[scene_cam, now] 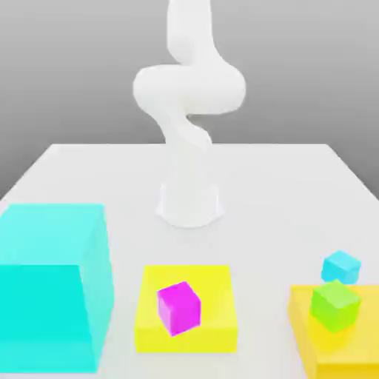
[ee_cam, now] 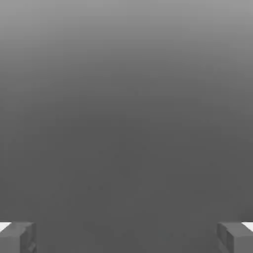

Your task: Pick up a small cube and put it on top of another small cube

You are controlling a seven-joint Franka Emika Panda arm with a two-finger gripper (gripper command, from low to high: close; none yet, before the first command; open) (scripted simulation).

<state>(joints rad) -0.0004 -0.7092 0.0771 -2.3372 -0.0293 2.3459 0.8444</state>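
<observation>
Can see a huge cyan block (scene_cam: 52,296) at the exterior view's left, towering over everything else on the pale surface (scene_cam: 259,192). Can make out a flat yellow block (scene_cam: 215,296) near the middle, overlapped in that view by a small magenta cube (scene_cam: 178,308) with tilted edges. Cannot tell whether touching. Can find a flat amber-yellow block (scene_cam: 355,351) at the exterior view's right, running past the edge of the view, with the small green cube (scene_cam: 334,305) seen against its top, turned at an angle.

Can spot the small cyan cube (scene_cam: 341,266) at the exterior view's right, well apart from the huge block, farther from the camera than the green one and partly covered by it. Can see the white arm (scene_cam: 191,89) rising beyond all the blocks, from a base toward the surface's far side.

Can see the pincer (ee_cam: 126,237) with its two fingers wide apart in the hand view, only plain grey between them. Cannot tell how far or which way from the pincer to the small cyan cube.
</observation>
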